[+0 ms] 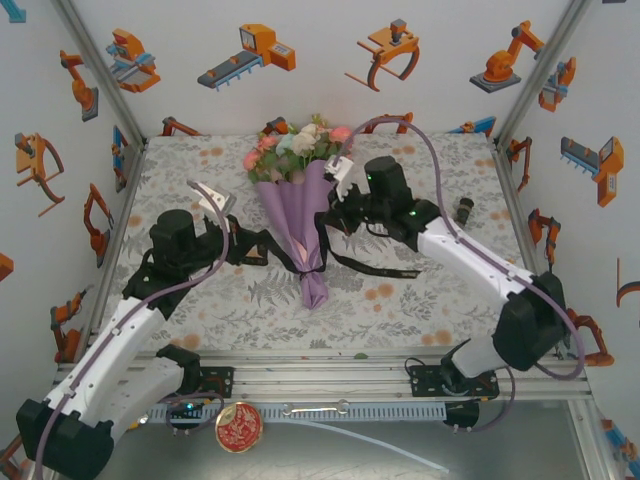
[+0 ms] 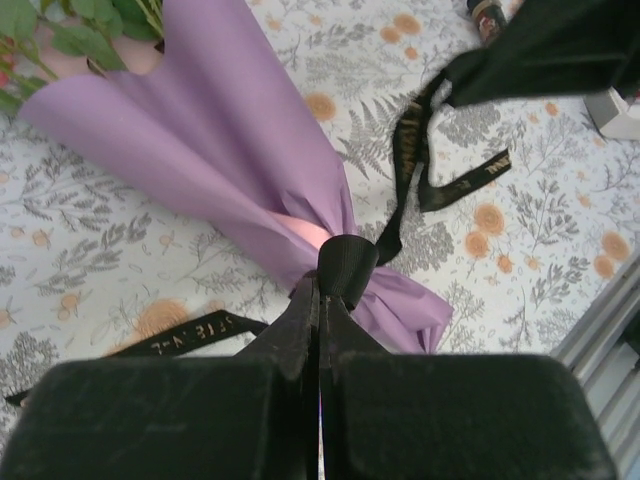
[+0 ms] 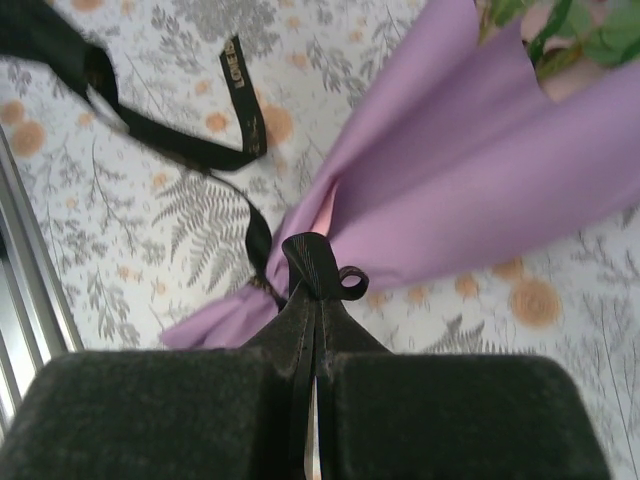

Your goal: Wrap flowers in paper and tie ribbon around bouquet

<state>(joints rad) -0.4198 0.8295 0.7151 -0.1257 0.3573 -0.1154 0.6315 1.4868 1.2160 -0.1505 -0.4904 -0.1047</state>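
Top view: the bouquet (image 1: 300, 210) lies flat mid-table on the fern-print tablecloth (image 1: 420, 290). Its flowers (image 1: 300, 140) point toward the far wall and its narrow tail toward my bases, and my arms close in on it from either side. The wrist views give the detail the overhead lacks. Left gripper (image 2: 318, 292): fingers pressed together, the black ribbon (image 2: 347, 265) pinched at the tips, up in the air and well clear of the waist of the lilac paper (image 2: 220, 140), with a sliver of pink lining showing there. Right gripper (image 3: 313, 300): fingers likewise closed on the ribbon, a small loop curling off beside the tips, the paper cone fanning up and away to the right. Loose ribbon ends with pale lettering trail over the cloth on both sides of the cone. A small dark bottle-like object (image 1: 465, 210) stands beside my right arm, well apart from the bouquet. The metal rail (image 1: 330, 370) runs along the near edge, behind both wrists.
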